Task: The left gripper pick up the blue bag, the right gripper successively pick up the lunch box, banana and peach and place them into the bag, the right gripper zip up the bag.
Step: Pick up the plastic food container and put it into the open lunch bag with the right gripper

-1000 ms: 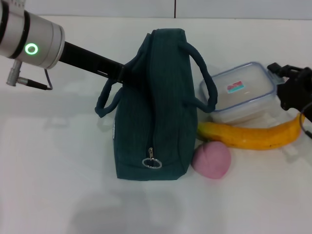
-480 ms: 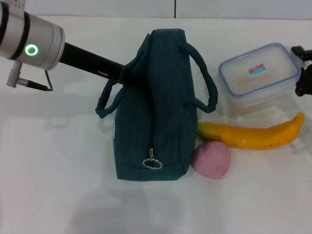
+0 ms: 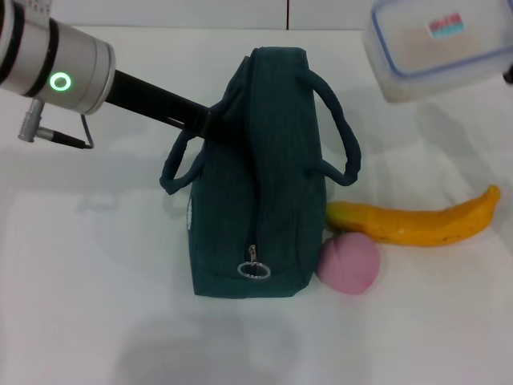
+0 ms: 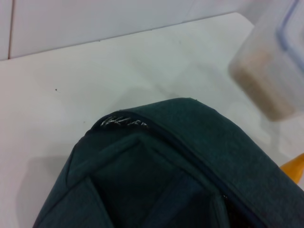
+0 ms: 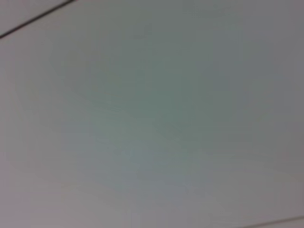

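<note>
Lunch box (image 3: 439,46): aloft, right of and above the blue bag (image 3: 255,176), right end effector unseen.
Left end effector (image 3: 210,124): at bag handle, grip hidden.

Teal bag (image 3: 256,184); yellow-orange banana (image 3: 417,223); pink peach (image 3: 348,264).

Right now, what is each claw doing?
Left gripper: at the bag, grip hidden, cannot tell.
Right gripper: out of view; lunch box is lifted.

The lunch box (image 3: 439,46) has risen off the table, up and away from the banana (image 3: 417,222).
</note>
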You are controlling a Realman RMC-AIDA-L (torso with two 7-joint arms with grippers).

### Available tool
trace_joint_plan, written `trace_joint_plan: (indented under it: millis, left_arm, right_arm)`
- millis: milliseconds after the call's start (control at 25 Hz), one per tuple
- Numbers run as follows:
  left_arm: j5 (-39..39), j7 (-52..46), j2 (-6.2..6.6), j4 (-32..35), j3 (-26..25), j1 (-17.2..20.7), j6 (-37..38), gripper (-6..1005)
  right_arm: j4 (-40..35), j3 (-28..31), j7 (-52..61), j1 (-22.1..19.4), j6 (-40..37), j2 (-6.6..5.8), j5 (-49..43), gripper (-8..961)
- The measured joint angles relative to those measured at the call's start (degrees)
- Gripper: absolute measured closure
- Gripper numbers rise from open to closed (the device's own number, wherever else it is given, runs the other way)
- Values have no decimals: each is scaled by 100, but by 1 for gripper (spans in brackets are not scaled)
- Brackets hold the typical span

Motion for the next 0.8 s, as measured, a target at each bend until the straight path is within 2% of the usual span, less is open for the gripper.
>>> trace_joint_plan:
  millis: [480, 800]
  left_arm:
    - [-72, -118, 14, 37, -29, -308, -14, 963]
    - [-41, -315, 57, 50, -33, -523, -13, 963]
  right_arm:
    - [13, 19, -30, 784, -401, 25, -28, 855]
    - [199, -52, -432, 1020, -249, 26, -79, 855]
